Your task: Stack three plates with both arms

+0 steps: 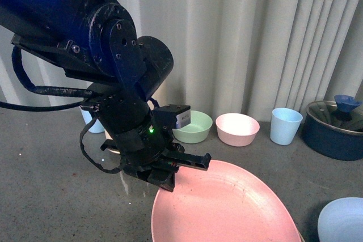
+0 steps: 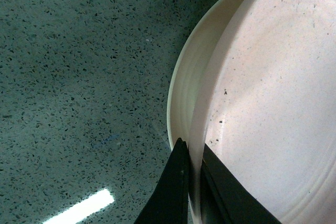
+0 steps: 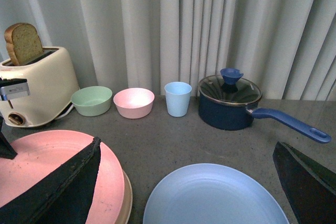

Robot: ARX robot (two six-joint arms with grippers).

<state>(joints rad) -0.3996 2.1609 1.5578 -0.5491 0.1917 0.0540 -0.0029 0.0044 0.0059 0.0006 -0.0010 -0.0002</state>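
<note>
My left gripper (image 1: 173,175) is shut on the near-left rim of the pink plate (image 1: 227,208). In the left wrist view its fingers (image 2: 173,192) pinch that pink plate (image 2: 273,103) rim from both sides. The pink plate lies over the cream-beige plate (image 2: 185,82), whose rim shows just outside it. In the right wrist view the pink plate (image 3: 47,161) covers the cream-beige plate (image 3: 127,199) except for a thin edge. The light blue plate (image 3: 215,198) lies flat beside them, below my open right gripper (image 3: 186,145). The light blue plate (image 1: 343,220) also shows at the front view's lower right.
Along the curtain stand a green bowl (image 1: 193,127), a pink bowl (image 1: 237,128), a light blue cup (image 1: 285,125) and a dark blue lidded pot (image 1: 334,131) with a long handle (image 3: 291,124). A cream toaster (image 3: 37,85) holding bread stands at the back left.
</note>
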